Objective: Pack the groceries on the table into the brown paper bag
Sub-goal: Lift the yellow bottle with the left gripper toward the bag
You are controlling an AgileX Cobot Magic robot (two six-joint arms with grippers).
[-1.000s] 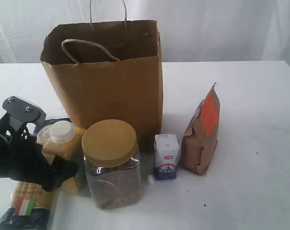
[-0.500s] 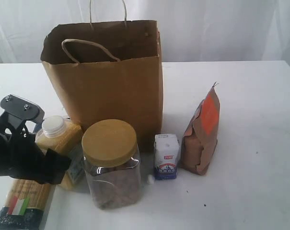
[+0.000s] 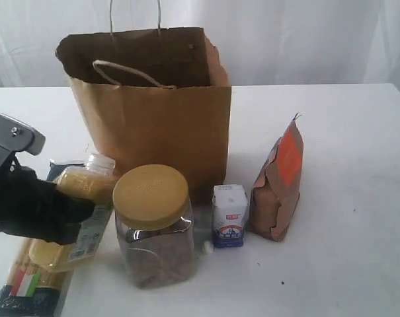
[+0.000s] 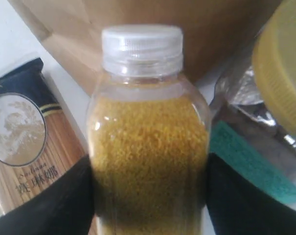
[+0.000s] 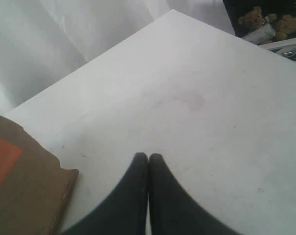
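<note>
My left gripper (image 3: 71, 216) (image 4: 148, 200) is shut on the yellow-grain bottle (image 3: 80, 198) (image 4: 148, 147), one black finger on each side of its body. The bottle leans with its white cap toward the brown paper bag (image 3: 153, 112) (image 4: 187, 29), which stands open behind it. The spaghetti packet (image 3: 28, 284) (image 4: 25, 142) lies flat under the bottle's base. The tan-lidded jar (image 3: 153, 224) (image 4: 280, 73) stands right beside the bottle. The small carton (image 3: 229, 214) and the orange-labelled pouch (image 3: 279, 191) (image 5: 20, 196) stand further right. My right gripper (image 5: 148, 157) is shut and empty over the table (image 5: 196, 98), outside the exterior view.
The bag's twisted handles (image 3: 133, 66) stand above its open mouth. White curtains hang behind the table (image 3: 345, 132). Bare tabletop stretches to the right of the pouch and along the front.
My left gripper closed on the bottle, then lifted and tilted it. The paper bag has shifted and turned slightly. The right gripper's figure stayed the same.
</note>
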